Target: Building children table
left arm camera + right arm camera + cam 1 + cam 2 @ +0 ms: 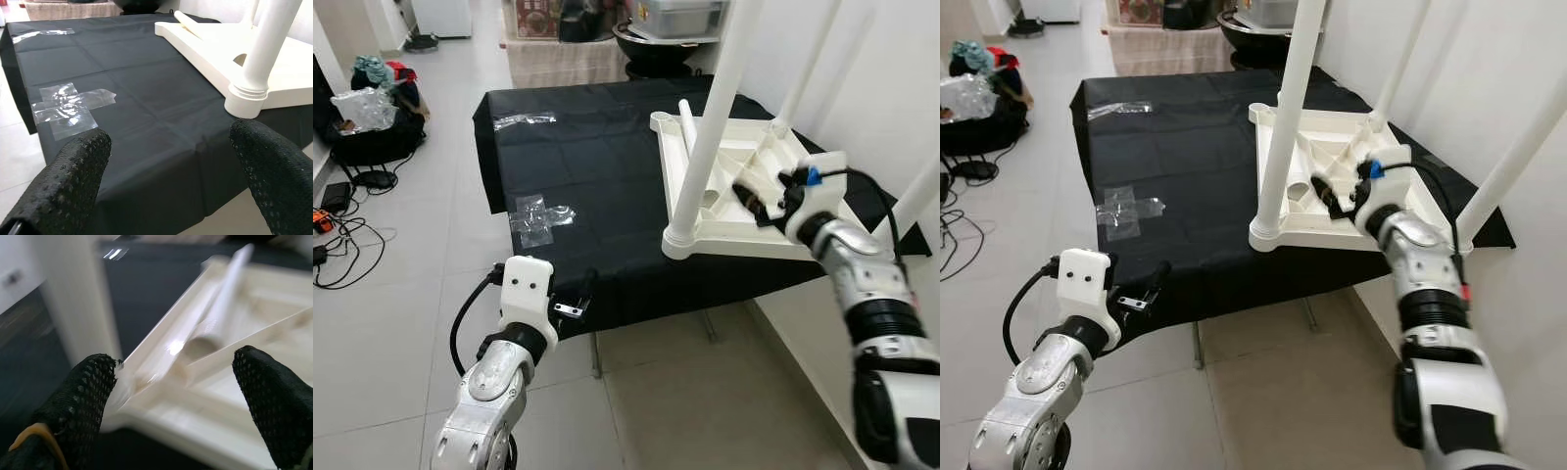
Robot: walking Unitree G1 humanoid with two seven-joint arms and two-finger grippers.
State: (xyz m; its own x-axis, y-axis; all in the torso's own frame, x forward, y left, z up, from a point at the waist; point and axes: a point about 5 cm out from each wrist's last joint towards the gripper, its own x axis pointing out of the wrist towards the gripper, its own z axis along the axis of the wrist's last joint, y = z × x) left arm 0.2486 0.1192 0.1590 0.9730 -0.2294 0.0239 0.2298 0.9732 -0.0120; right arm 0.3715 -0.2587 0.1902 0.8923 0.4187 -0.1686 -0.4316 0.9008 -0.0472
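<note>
A white plastic children's table top (744,230) lies upside down on a black-covered table (578,166), at its right side. A white leg (710,117) stands upright in the near left corner socket, and other legs rise further right. A loose white leg (220,303) lies slanted inside the ribbed underside. My right gripper (759,196) hovers open just over that underside, near the lying leg. My left gripper (579,299) is open and empty, low at the black table's front edge.
Patches of clear tape (538,217) stick to the black cloth. Bags and cables (367,113) lie on the tiled floor at the left. A white wall runs close along the right. Shelving with a dark bowl (656,44) stands behind the table.
</note>
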